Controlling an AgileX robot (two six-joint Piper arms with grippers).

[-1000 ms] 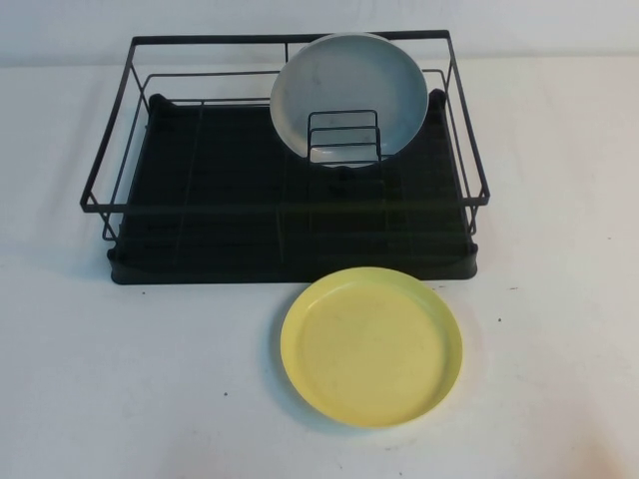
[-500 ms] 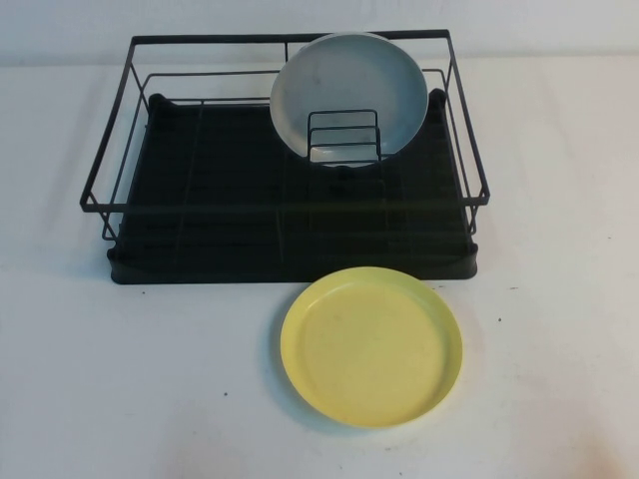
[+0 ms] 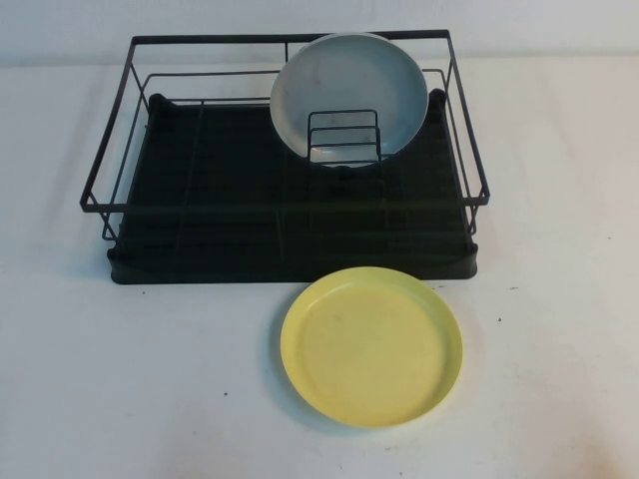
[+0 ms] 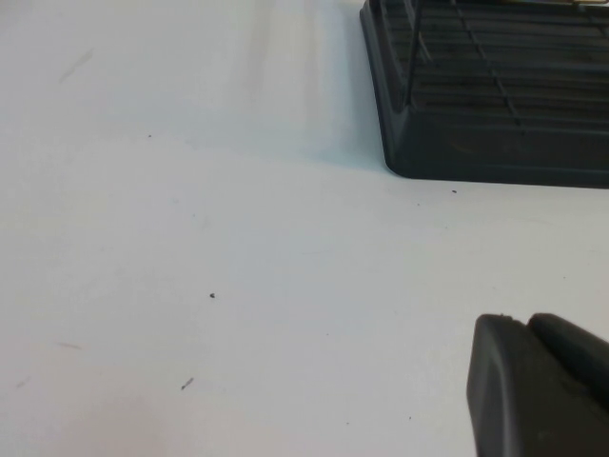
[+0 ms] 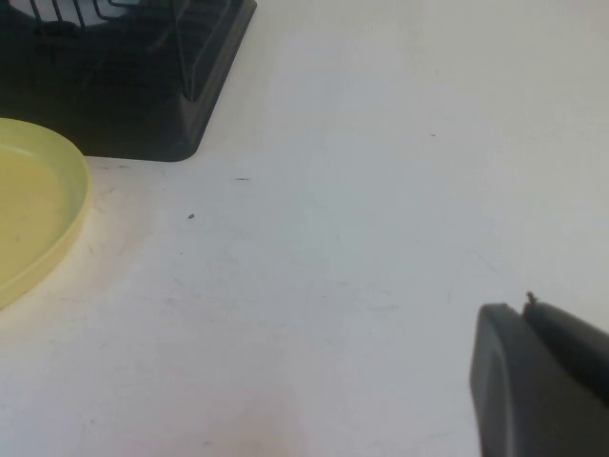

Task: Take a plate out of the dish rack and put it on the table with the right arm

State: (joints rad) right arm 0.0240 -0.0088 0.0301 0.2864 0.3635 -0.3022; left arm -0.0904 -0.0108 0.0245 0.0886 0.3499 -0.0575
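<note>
I read the job as done, or at its last step: the plate (image 3: 371,346) lies flat on the tabletop (image 3: 150,379), just in front of the dish rack (image 3: 290,200) near the rack's right front corner, free of any grip. From the right wrist camera I see the right gripper (image 5: 542,381) hanging low over bare tabletop, its fingers pressed together and holding nothing; the plate's rim sits well off to one side of them, beside the corner of the rack's black tray. The left gripper (image 4: 538,386) is parked over bare tabletop too, with the rack's other front corner ahead of it and well apart; its fingers are shut on nothing. Neither arm reaches into the high view. A grey-blue plate (image 3: 349,95) stands upright in the small wire holder (image 3: 342,135) at the back of the rack, untouched. My judgement: nothing more is called for than keeping the right arm clear of the yellow plate. I can read no brand, label or writing on anything.
</note>
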